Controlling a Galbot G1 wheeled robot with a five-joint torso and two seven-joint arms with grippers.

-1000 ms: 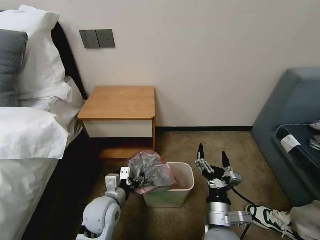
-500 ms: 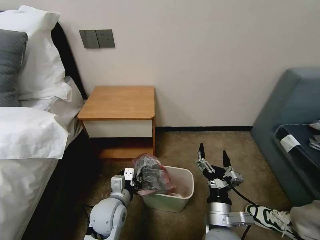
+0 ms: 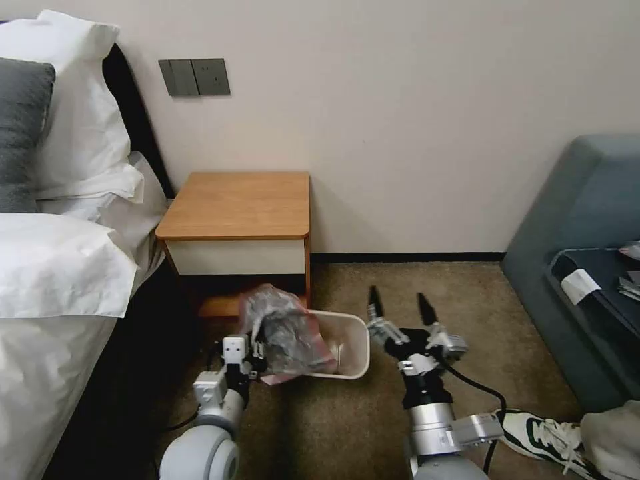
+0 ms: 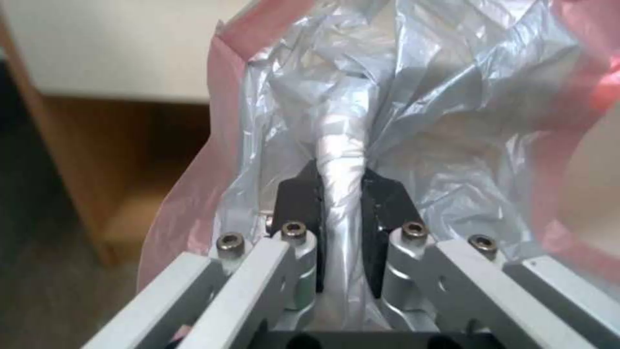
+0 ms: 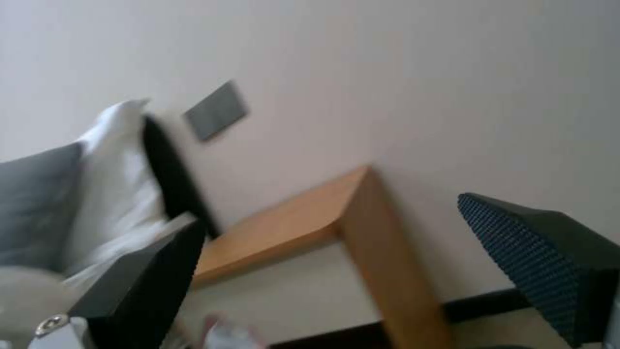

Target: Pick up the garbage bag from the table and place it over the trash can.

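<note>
Tipped since a moment ago, the trash can (image 3: 347, 350) leans; the left gripper (image 3: 257, 350) pinches the flimsy, light garbage bag (image 3: 283, 333) by its bunched neck at the rim, the right gripper (image 3: 399, 310) spread empty.

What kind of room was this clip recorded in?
Most likely a bedroom, perhaps a hotel room: a bed with white pillows stands beside the table, a small wooden nightstand, with a carpeted floor, the trash can and a blue-grey sofa nearby.
</note>
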